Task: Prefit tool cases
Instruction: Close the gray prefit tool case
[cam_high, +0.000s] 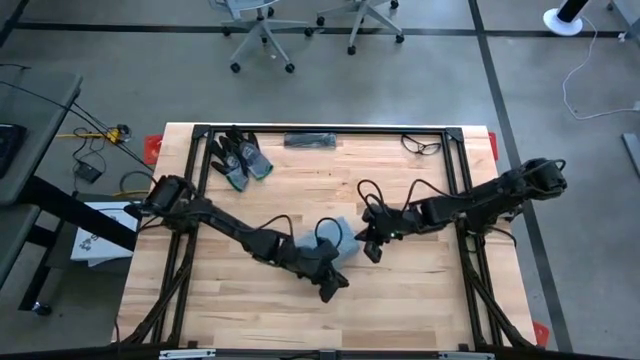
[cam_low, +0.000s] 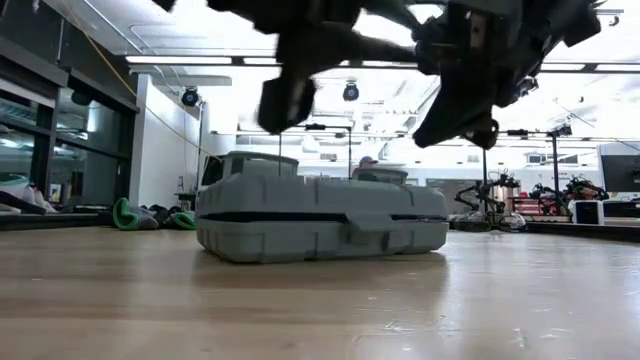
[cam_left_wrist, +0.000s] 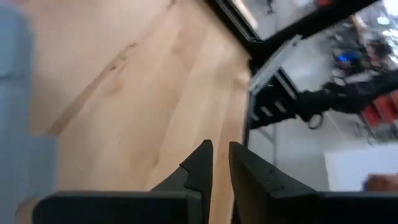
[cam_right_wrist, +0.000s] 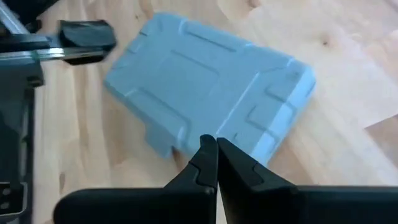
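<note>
One tool case (cam_high: 338, 240), blue-grey and closed, lying flat near the middle of the bench (cam_high: 420, 310), ribbed shell facing up. Hovering just above its front side, the left gripper (cam_high: 328, 290), fingers standing narrowly apart and holding nothing. Hanging close beside the case on its right side, the right gripper (cam_high: 372, 250), fingers pressed together, empty. Resting near the far left corner, dark gloves (cam_high: 240, 158).
</note>
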